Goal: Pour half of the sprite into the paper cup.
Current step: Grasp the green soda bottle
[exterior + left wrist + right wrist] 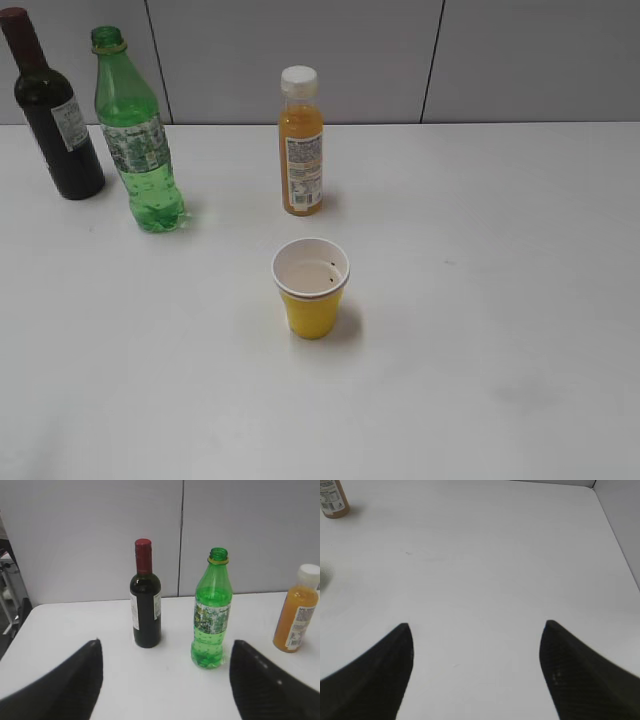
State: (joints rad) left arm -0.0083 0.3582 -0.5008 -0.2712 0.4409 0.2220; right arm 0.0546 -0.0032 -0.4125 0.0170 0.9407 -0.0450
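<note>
Sprite (138,140) stood uncapped, upright, back left on white table (480,300), beside wine bottle (55,115); paper cup (311,288) centre, before juice bottle (301,142); left gripper (165,650) and right gripper (475,630) spread apart, empty

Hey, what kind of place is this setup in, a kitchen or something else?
Probably a lab or test bench, not a kitchen: a bare white table against plain grey wall panels, with only a sprite bottle, wine bottle, juice bottle and paper cup set out as props.
</note>
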